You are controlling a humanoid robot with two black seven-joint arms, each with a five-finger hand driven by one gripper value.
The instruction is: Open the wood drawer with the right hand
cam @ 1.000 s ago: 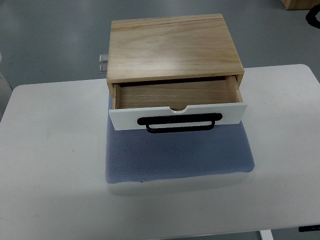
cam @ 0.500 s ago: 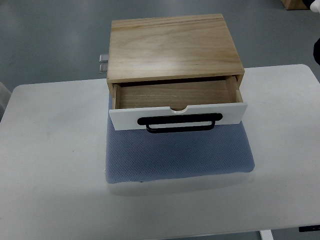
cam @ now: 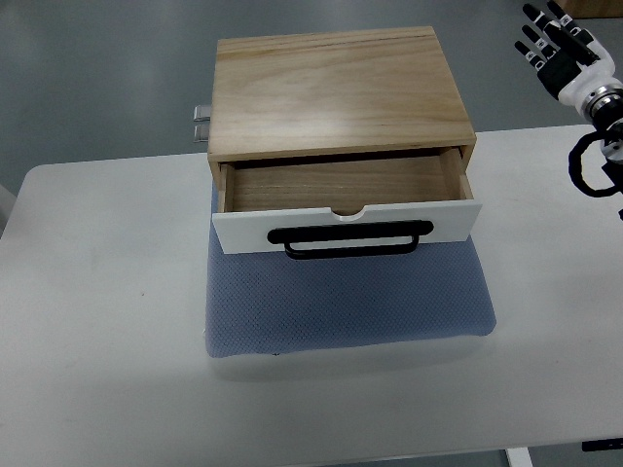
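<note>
a white counter [cam: 97,292] fills most of the view, with grey floor beyond its far edge. at the counter's middle lies a blue mesh pad [cam: 346,302], and on the far part of that pad sits the wood drawer box [cam: 336,92], its plain wooden top facing up. a small metal fitting [cam: 201,122] sticks out from the box's far left side. the drawer [cam: 341,185] is pulled out toward the near side, partly open, so its bare wooden floor shows. its white front panel [cam: 243,232] has a shallow notch in the top edge, and a black bar handle [cam: 350,238] runs across it, overhanging the pad. nothing touches the handle. at the far right corner, well apart from the drawer and above the floor past the counter's far edge, the right hand [cam: 563,53] comes in from the right edge. its fingers [cam: 535,34] are spread and straight, pointing far-left, holding nothing. a black cable loop [cam: 589,165] hangs by its wrist.
</note>
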